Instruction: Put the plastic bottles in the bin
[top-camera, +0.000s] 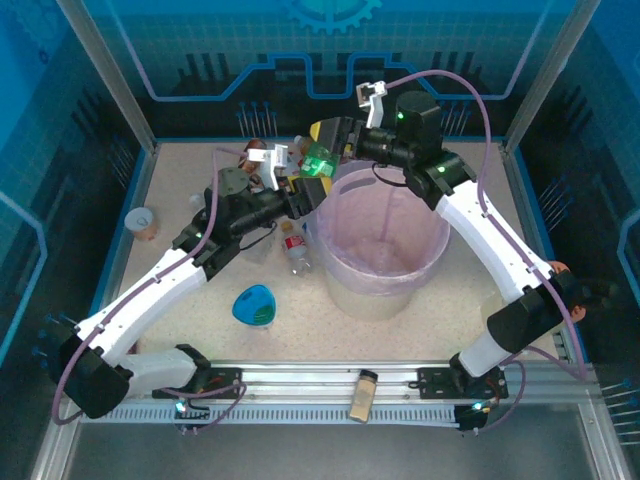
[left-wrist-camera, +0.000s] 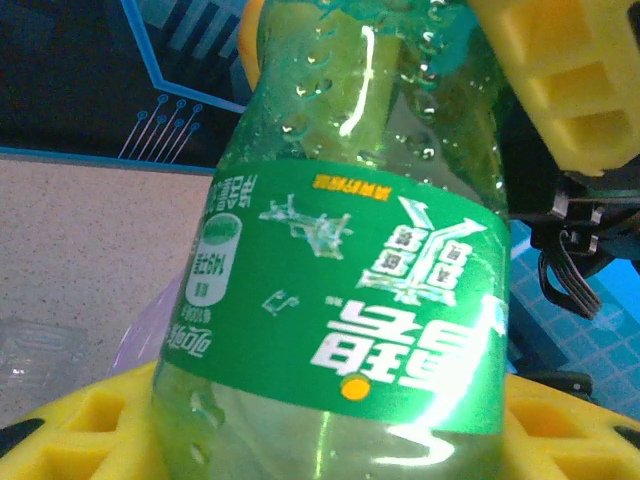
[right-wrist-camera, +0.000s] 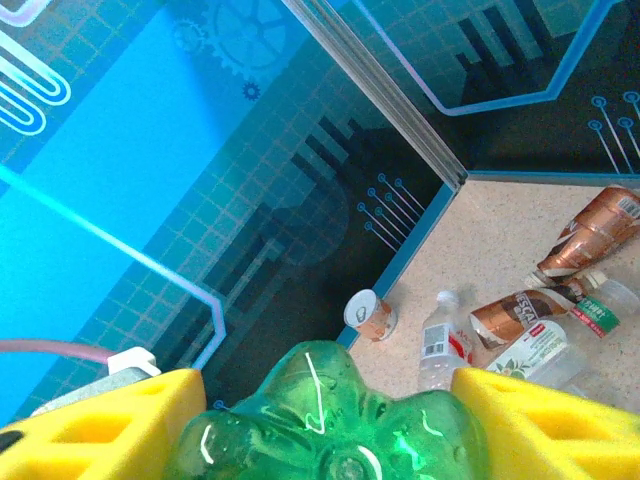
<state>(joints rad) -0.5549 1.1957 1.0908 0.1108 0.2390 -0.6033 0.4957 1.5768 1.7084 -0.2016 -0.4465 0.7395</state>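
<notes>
Main risk sits on your left side: the left gripper (top-camera: 306, 177) is clamped on the labelled middle of the green bottle (left-wrist-camera: 340, 300), and if it lets go before the other arm has a real hold, the bottle probably drops. It hangs in the air at the far left rim of the bin (top-camera: 345, 285), not clearly over the opening. So a drop could bounce off the rim onto the table (top-camera: 170, 200), in among the loose bottles (right-wrist-camera: 440, 345) lying there. Both arms tugging at once is another worry: the thin, wet-looking plastic could twist or slip out of the pads. Moving right, a swing toward the bin while both hold could knock its wall. Grippers: your left one is closed part-way, yellow pads pressed on either side of the bottle's body. The right gripper (right-wrist-camera: 320, 440) has its pads on either side of the bottle's base and both look to touch it. You cannot tell whether it is squeezing or just resting there.
</notes>
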